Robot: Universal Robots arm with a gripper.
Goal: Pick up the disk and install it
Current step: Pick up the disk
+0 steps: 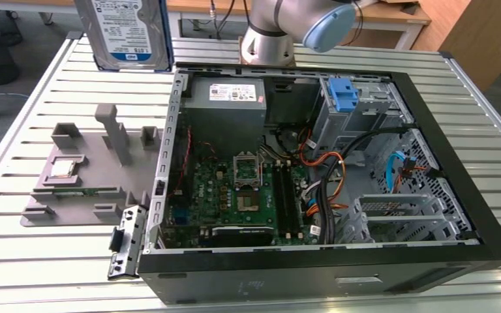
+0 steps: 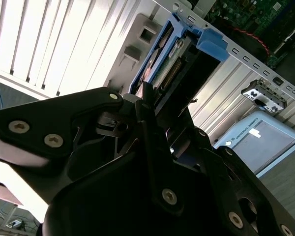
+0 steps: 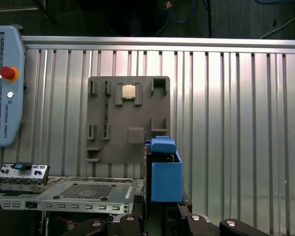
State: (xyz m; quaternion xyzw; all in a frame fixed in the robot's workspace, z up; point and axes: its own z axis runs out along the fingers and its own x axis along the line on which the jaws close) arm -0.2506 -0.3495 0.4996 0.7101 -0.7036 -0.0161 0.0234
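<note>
At the exterior view's left, a grey fixture plate [image 1: 85, 173] lies on the slatted metal table [image 1: 24, 111], with bare slats showing beyond its near and left edges. Above and behind it the disk [image 1: 124, 32] hangs upright, lifted off the table, label toward the camera, its lower edge just left of the open computer case's [image 1: 276, 280] left wall. The gripper [image 2: 146, 96] is clamped on it (its blue-framed end pokes out past the fingers in both wrist views). Further right, the case lies on its side, holding the motherboard [image 1: 233, 195] and the power-supply box [image 1: 224, 94]. A blue bracket [image 1: 342, 94] sits at the far drive bay, and cables [image 1: 329, 163] crowd the room before it.
</note>
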